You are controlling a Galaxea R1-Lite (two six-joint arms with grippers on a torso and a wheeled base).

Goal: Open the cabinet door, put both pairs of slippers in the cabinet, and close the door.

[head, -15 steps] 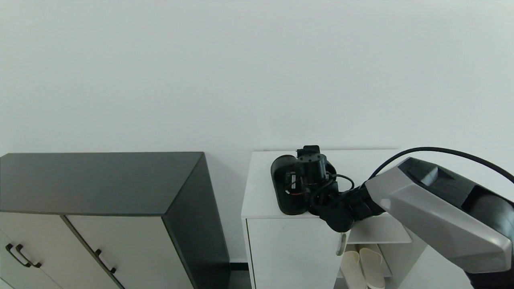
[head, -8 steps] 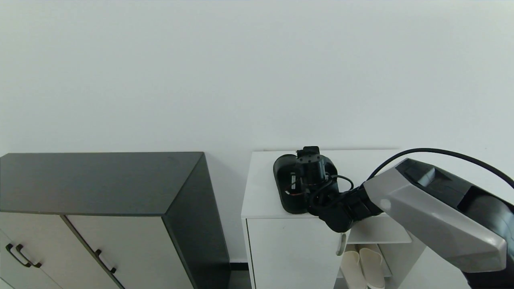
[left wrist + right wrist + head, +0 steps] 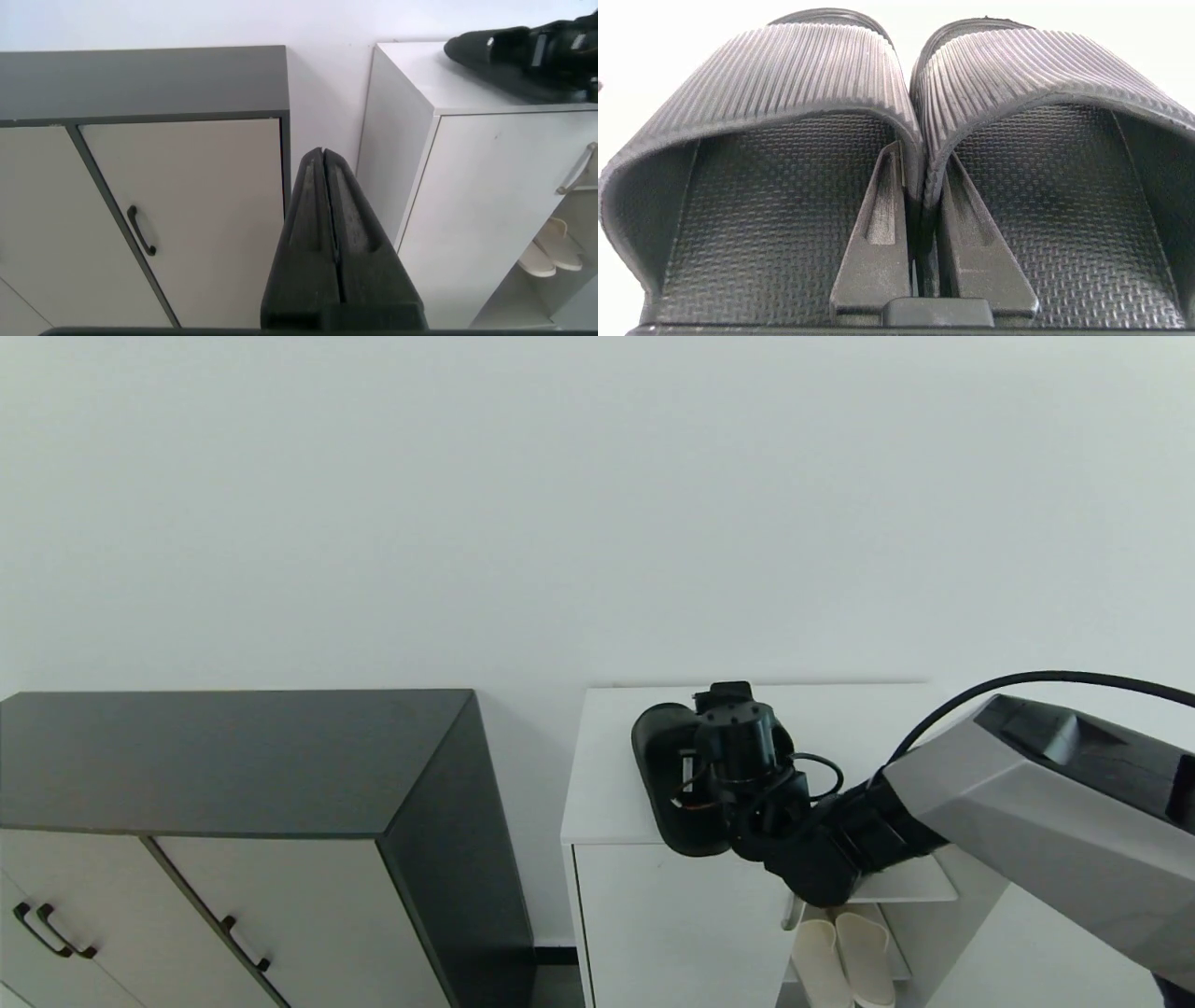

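The black slippers (image 3: 665, 775) lie side by side on the flat top of the white cabinet (image 3: 611, 784), near its front edge. The right gripper (image 3: 922, 229) is clamped on the pair. Its 2 wedge-shaped fingers (image 3: 878, 233) reach in under the straps, 1 in each slipper, and pinch the 2 adjoining inner walls together.

The right wrist view gives the slippers' surface. The broad arched straps are finely ribbed, the footbeds carry a small pebbled grid, and the material looks like matte moulded rubber or foam. From the head view the same pair reads as a smooth, rounded black shape, mostly covered by the arm's wrist.

The left gripper (image 3: 325, 233) is closed on nothing. Its dark, grainy pads are pressed flat together, and it hangs in front of the gap between the 2 cabinets.

The left wrist view shows the white cabinet's smooth door (image 3: 476, 205) with a pale handle (image 3: 579, 168) at its edge. Beside the door, in the open compartment, the white slippers (image 3: 551, 252) rest low down. In the head view they sit as 2 pale rounded soles under a thin white shelf (image 3: 901, 882).

The dark cabinet (image 3: 233, 756) stands beside the white one. It has a matte charcoal top and beige doors with black bar handles (image 3: 245, 943).
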